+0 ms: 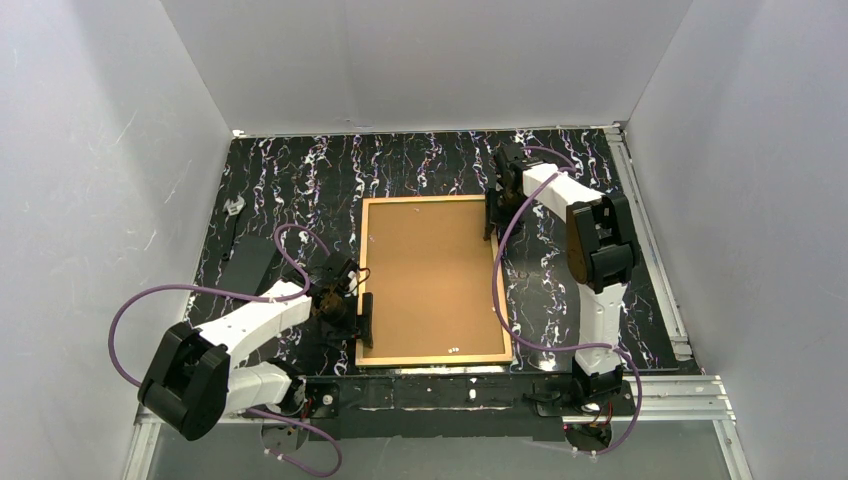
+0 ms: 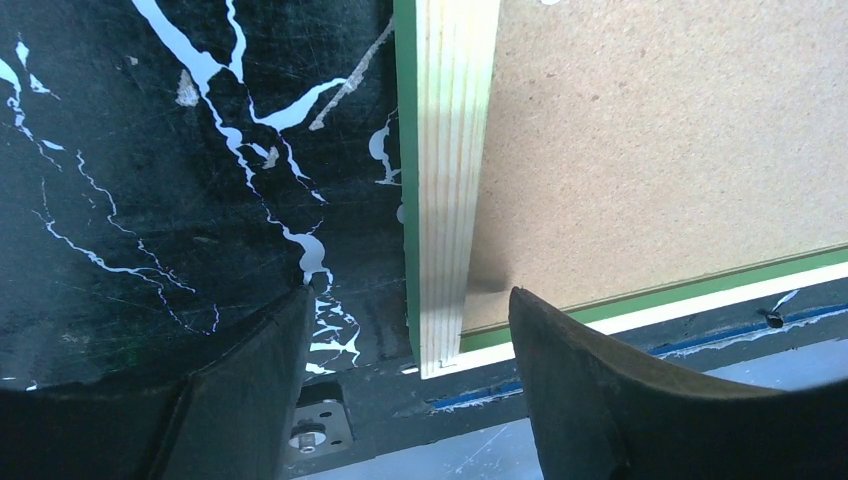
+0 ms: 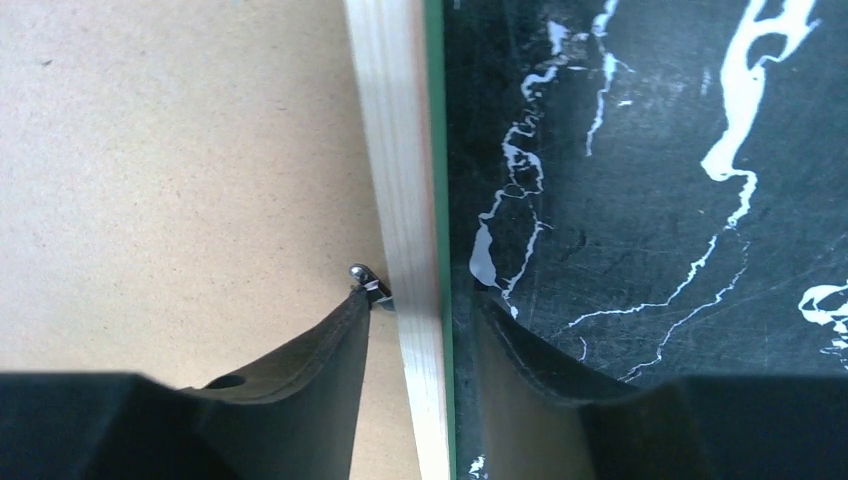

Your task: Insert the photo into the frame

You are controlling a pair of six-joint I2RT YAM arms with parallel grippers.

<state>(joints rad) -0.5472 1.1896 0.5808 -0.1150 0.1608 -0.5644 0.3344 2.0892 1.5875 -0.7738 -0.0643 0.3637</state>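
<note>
The frame (image 1: 435, 359) lies back up in the middle of the black marbled table, with the brown backing board (image 1: 430, 275) inside it. The photo is hidden. My left gripper (image 1: 362, 320) is open and straddles the frame's left rail (image 2: 450, 150) near its near corner, with one finger over the table and one over the board (image 2: 650, 130). My right gripper (image 1: 492, 215) is open and straddles the right rail (image 3: 400, 150) near the far corner. Its left fingertip (image 3: 355, 305) touches a small metal tab (image 3: 368, 280) on the board (image 3: 170, 170).
White walls enclose the table on three sides. A black beam (image 1: 680, 385) runs along the near edge, just past the frame's near rail. A black strip (image 1: 250, 265) and a small metal piece (image 1: 233, 207) lie at the far left. Purple cables loop beside both arms.
</note>
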